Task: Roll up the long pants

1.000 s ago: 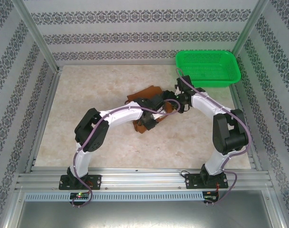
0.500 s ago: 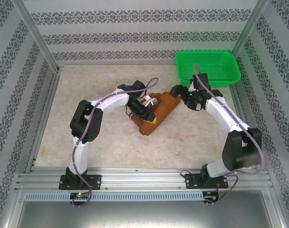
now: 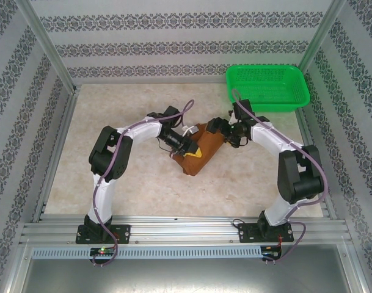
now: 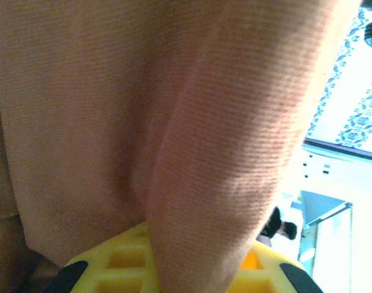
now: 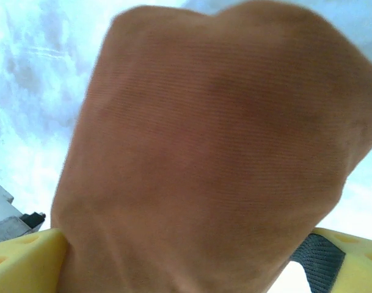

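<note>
The long pants lie mid-table as a compact rust-brown bundle. My left gripper sits at the bundle's left side, shut on a fold of the cloth. In the left wrist view the ribbed fabric runs down between the yellow fingers. My right gripper is at the bundle's upper right end. Its jaws stand wide apart with the rolled fabric bulging between the yellow fingers; whether they press it I cannot tell.
A green plastic basket stands at the back right corner, just behind the right arm. The beige tabletop is bordered by metal rails and patterned walls. Purple cables loop along both arms.
The right gripper has stayed at the bundle's right end. The bundle looks shorter and tighter. The left gripper has stayed on the cloth.
</note>
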